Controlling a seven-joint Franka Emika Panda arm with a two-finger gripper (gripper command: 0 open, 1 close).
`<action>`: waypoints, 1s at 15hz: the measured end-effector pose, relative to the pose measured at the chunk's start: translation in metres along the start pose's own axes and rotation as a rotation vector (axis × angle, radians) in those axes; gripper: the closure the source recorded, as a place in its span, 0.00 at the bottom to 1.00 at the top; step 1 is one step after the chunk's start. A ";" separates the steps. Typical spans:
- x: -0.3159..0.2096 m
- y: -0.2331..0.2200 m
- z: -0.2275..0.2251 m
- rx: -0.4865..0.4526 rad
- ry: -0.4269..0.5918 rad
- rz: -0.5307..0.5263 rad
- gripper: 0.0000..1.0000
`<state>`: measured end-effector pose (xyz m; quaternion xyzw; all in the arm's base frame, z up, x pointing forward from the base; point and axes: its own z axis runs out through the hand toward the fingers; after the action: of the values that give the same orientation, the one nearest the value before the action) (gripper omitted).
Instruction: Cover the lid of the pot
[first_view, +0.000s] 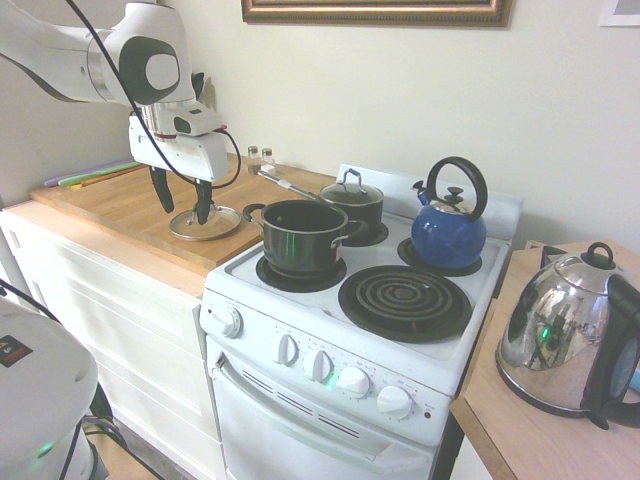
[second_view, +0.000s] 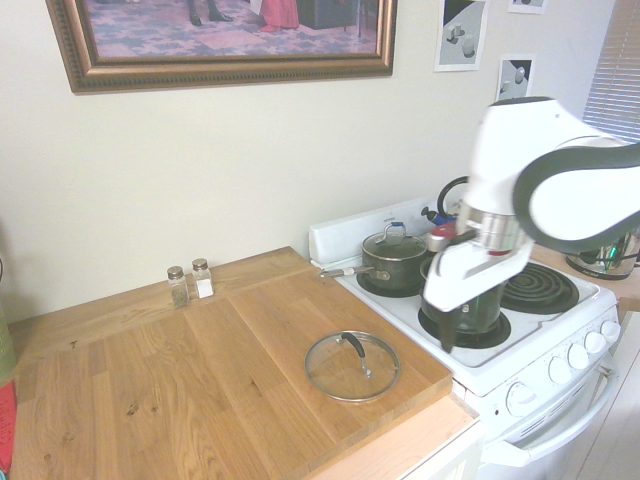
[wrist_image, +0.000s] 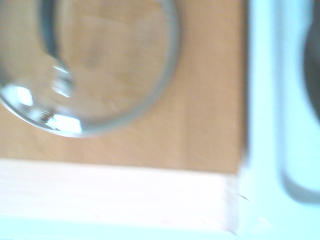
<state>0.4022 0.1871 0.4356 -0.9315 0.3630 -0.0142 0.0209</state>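
Second exterior view shows lid (second_view: 352, 366) clear of wide-spread fingers (second_view: 447, 338); first overlaps them.

Home kitchen: white stove (first_view: 400, 340), wooden counter (second_view: 200, 380), blue kettle (first_view: 447, 232).

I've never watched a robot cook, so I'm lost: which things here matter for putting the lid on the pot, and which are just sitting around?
Part of the job:
- the lid, lying flat on the wooden counter
- the pot, uncovered on a front burner
- the gripper, open, not yet above the lid

Just lying about:
- the smaller lidded pot
- the blue kettle
- the shiny kettle
- the two shakers
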 end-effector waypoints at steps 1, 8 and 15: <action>0.000 -0.018 0.003 -0.002 -0.006 0.000 0.00; 0.015 -0.107 0.033 -0.005 -0.023 0.018 0.00; 0.037 -0.147 0.051 0.012 0.016 0.073 0.00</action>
<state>0.5306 0.2716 0.3922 -0.9174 0.3967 -0.0230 0.0243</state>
